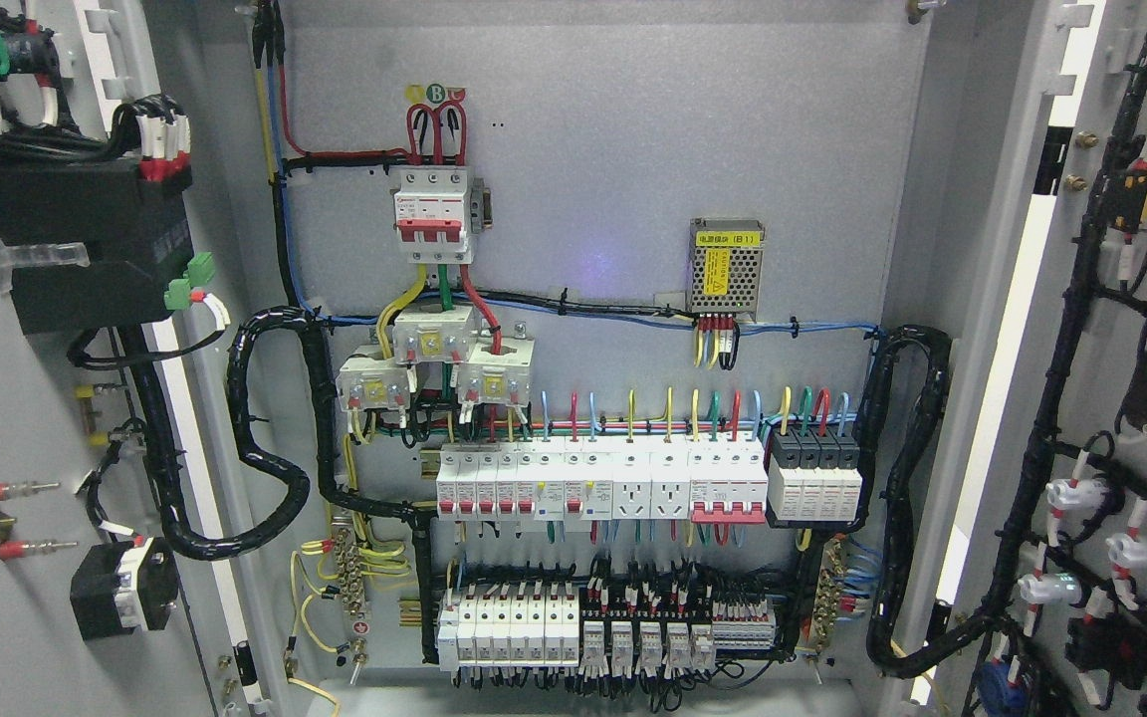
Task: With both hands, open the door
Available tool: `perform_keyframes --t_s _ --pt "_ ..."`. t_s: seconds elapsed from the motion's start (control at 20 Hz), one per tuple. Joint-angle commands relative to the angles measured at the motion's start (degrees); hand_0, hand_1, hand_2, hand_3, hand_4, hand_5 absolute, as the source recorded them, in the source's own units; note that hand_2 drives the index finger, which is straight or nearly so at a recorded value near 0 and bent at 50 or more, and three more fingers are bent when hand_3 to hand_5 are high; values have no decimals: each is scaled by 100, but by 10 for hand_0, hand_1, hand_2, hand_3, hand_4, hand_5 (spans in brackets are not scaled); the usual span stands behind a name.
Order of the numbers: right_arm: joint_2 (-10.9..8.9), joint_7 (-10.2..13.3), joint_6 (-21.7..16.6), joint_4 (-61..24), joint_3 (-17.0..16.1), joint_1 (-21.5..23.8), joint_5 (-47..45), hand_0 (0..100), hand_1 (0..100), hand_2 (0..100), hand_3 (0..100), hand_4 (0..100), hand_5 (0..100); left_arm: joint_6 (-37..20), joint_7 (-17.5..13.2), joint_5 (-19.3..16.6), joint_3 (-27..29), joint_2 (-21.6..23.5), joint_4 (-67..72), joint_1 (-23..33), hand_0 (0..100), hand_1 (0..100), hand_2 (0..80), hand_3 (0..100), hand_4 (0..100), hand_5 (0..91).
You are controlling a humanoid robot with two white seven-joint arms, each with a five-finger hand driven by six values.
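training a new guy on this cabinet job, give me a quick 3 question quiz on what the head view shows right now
1. True or false: both cabinet doors are swung open, showing the inside.
2. Multiple choice: where does the small metal power supply with the yellow label sit? A) on the left door B) on the back panel, upper right of the middle C) on the cabinet floor
3. Short answer: are any of the robot's hands in view?

Key:
1. True. The left door and right door both stand open, with the back panel in full view.
2. B. The power supply is on the back panel, right of the red-handled breaker.
3. No, neither hand shows.
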State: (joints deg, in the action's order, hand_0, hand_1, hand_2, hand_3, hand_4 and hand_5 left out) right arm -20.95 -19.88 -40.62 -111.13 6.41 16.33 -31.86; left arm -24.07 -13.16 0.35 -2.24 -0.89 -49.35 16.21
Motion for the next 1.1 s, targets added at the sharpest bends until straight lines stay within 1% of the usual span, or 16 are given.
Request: perform_keyframes --t_s 0.0,0.05,0.25,0.3,0.4,0.6,0.75,0.85,0.95,1.05 --pt "-111 2 -95 -506 -701 37 4 120 389 0 0 0 0 -449 24 106 -838 -51 -4028 146 120 389 0 0 0 0" --pt "-111 2 -95 -506 -772 28 4 120 389 0 0 0 0 -563 24 97 -926 -51 -4161 120 120 389 0 0 0 0" --pt "-234 2 -95 -515 -991 28 21 120 389 0 0 0 0 -1116 15 97 -1155 -51 -4258 -47 120 389 0 0 0 0" --pt "-278 2 -95 -515 -1036 28 22 120 389 0 0 0 0 -1309 6 97 -1217 -60 -4267 -56 120 389 0 0 0 0" --pt "-305 2 -95 -515 -1106 37 22 120 389 0 0 0 0 -1731 6 89 -1366 -60 -4285 -135 120 389 0 0 0 0" --pt "-270 2 -95 -515 -1133 37 22 120 389 0 0 0 0 -2478 -3 -17 -1454 -69 -4635 -153 120 389 0 0 0 0" --pt "-278 2 -95 -523 -1150 46 22 120 389 0 0 0 0 -3119 6 -78 -1525 -51 -4969 -57 120 389 0 0 0 0" --pt "-287 2 -95 -523 -1229 46 22 120 389 0 0 0 0 -3515 -3 -79 -1499 -34 -5215 31 120 389 0 0 0 0" --pt "-305 2 -95 -523 -1282 46 22 120 389 0 0 0 0 -3745 -20 -79 -1446 10 -5453 58 120 389 0 0 0 0" --pt "-296 2 -95 -523 -1326 46 22 120 389 0 0 0 0 -3842 -125 -79 -1437 28 -5646 102 120 389 0 0 0 0"
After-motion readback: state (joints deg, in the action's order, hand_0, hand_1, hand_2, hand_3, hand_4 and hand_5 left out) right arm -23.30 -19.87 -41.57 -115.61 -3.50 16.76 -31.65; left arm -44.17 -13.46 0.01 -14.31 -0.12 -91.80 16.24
